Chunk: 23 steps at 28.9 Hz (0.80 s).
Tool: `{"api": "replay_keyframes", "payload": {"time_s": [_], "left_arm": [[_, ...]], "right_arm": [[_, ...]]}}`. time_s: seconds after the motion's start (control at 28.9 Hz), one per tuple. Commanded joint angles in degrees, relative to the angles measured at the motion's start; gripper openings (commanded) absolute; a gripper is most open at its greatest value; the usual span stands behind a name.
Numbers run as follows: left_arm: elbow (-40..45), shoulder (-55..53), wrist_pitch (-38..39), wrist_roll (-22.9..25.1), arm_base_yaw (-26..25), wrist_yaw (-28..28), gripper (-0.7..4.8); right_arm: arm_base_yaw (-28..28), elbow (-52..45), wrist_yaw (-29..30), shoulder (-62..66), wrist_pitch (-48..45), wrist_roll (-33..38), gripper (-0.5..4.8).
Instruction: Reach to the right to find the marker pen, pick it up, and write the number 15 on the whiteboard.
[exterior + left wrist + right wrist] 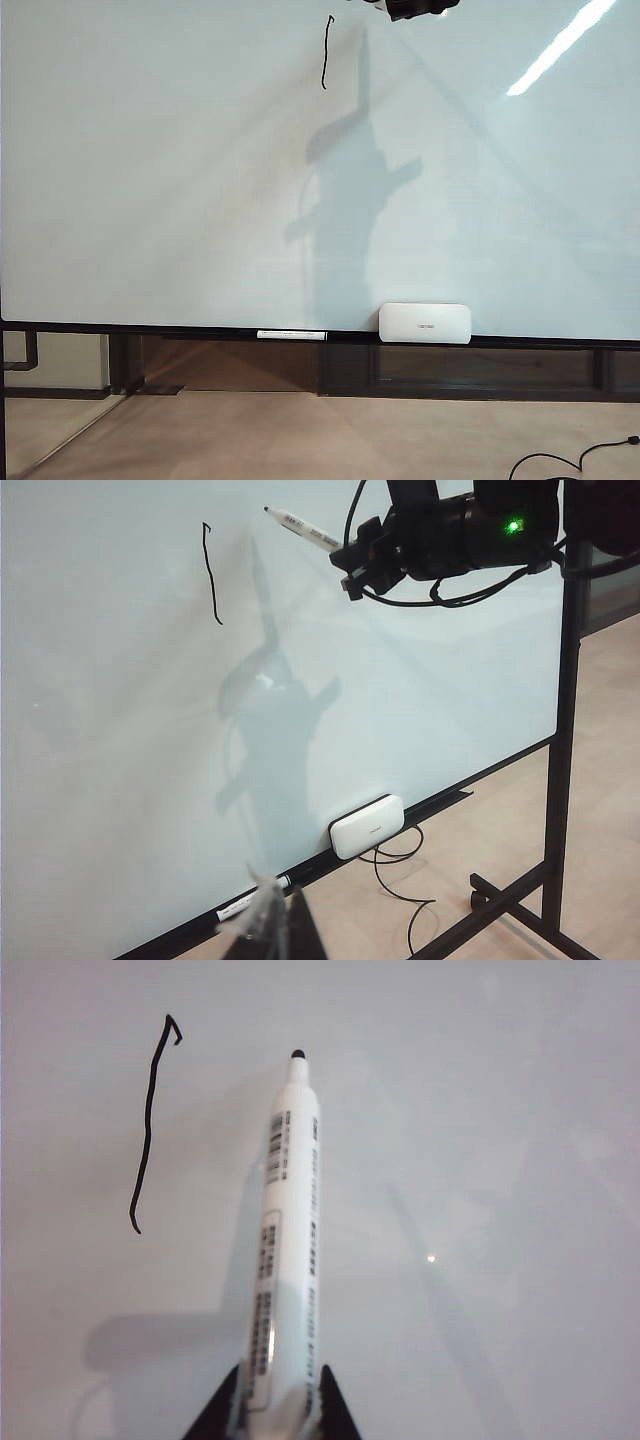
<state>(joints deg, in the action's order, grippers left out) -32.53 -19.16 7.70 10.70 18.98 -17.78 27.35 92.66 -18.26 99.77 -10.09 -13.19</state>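
The whiteboard (pixel 150 180) fills most of the exterior view. High on it stands one tall thin black stroke, a 1 (pixel 325 55) (pixel 210 575) (pixel 150 1130). My right gripper (pixel 275 1410) (pixel 355 565) is shut on the marker pen (pixel 290 1250) (pixel 300 527), gripping the white barrel near its rear. The bare black tip points at the board just right of the stroke; whether it touches I cannot tell. In the exterior view only the gripper's dark underside (pixel 420 8) shows at the top edge. My left gripper (pixel 280 930) hangs low and away from the board, its jaws blurred.
A white rounded eraser (pixel 424 323) (pixel 367 826) and a thin white pen (pixel 291 334) (pixel 250 902) rest on the dark tray rail. The board's black stand (pixel 560 730) rises on the right, and a black cable (pixel 400 880) (pixel 570 462) lies on the floor.
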Motion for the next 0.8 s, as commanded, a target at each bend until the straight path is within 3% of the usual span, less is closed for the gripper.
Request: {"api": "replay_keyframes", "payload": {"time_s": [0.03,0.8], "left_arm": [[-0.3,-0.1,-0.8,0.0,-0.1,-0.3,-0.05],[-0.3,-0.1,-1.1,0.0,-0.1,-0.3,-0.05]], "right_arm": [[-0.1,0.3,-0.3,-0.3,-2.1,-0.2,-0.02],[-2.1,0.3,0.0,0.1,-2.7,-0.2,-0.02]]}}
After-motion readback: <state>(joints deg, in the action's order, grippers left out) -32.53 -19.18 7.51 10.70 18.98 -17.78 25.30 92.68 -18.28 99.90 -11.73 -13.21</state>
